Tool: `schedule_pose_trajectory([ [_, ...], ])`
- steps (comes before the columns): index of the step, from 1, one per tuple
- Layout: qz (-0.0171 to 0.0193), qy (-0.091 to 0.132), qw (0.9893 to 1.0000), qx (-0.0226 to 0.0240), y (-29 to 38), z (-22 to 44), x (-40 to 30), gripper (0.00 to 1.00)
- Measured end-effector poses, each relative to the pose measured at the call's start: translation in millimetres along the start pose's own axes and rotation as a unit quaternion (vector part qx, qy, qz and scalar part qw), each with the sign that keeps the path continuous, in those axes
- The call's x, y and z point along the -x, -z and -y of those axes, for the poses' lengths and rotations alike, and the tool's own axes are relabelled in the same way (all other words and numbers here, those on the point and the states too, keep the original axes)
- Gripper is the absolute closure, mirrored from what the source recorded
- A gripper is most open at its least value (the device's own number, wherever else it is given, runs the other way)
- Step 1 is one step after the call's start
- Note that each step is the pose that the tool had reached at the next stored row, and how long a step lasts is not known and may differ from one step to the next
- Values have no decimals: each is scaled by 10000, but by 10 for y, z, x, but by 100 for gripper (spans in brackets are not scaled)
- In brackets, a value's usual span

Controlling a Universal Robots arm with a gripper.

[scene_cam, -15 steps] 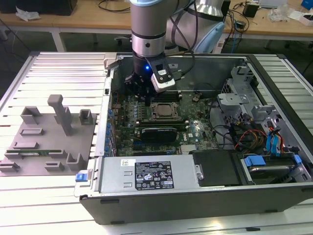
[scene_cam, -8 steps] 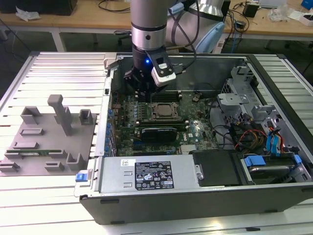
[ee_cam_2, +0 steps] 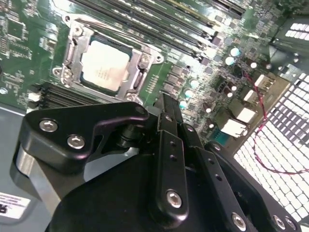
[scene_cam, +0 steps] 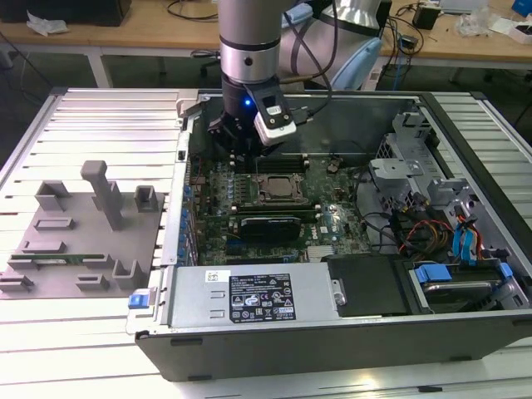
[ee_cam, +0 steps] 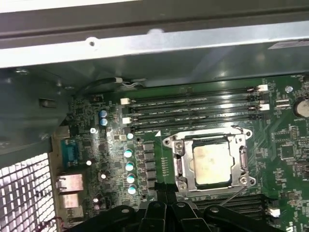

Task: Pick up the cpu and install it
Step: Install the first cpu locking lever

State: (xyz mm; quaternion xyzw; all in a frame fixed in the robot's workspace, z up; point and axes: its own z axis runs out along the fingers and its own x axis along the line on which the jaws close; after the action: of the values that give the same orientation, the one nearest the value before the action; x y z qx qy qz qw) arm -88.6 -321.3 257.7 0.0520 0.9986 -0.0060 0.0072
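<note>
The cpu [ee_cam_2: 107, 66] lies flat inside the square black socket frame [ee_cam_2: 72, 48] on the green motherboard, its silver-white top facing up, and it also appears in the first wrist view [ee_cam: 211, 164]. In the exterior view the socket [scene_cam: 274, 187] sits mid-board. My gripper [scene_cam: 237, 150] hangs over the board just beyond the socket, toward the case's back wall. Its black fingertips [ee_cam: 161, 191] are pressed together with nothing between them, a short way off the socket's edge. The gripper [ee_cam_2: 166, 104] touches neither chip nor frame.
Long memory slots [ee_cam: 193, 108] run beside the socket. The case's metal wall [ee_cam: 145, 43] rises close behind. A power supply [scene_cam: 249, 299] fills the case front, a drive cage with cables [scene_cam: 440, 233] the exterior view's right. A grey fixture [scene_cam: 75, 241] holding a green memory stick [scene_cam: 58, 259] sits left.
</note>
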Motion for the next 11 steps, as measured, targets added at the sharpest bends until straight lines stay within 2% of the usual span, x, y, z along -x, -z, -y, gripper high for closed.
schedule_pose_trajectory([
  [1,1,-1,10000,1,-1,0,-7,89],
  [2,-3,-1,10000,31,-1,1,-10,89],
  [3,-11,-2,9999,103,-1,1,-10,89],
  [4,-24,-4,9997,244,-1,1,-10,89],
  [6,-43,-6,9991,420,-1,1,-10,89],
  [7,-56,-8,9985,547,-1,1,-10,89],
  [8,-65,-10,9979,637,-1,1,-10,89],
  [9,-84,-13,9966,818,-1,1,-10,89],
  [10,-98,-14,9954,952,-1,1,-10,89],
  [11,-105,-15,9947,1023,-1,1,-10,89],
])
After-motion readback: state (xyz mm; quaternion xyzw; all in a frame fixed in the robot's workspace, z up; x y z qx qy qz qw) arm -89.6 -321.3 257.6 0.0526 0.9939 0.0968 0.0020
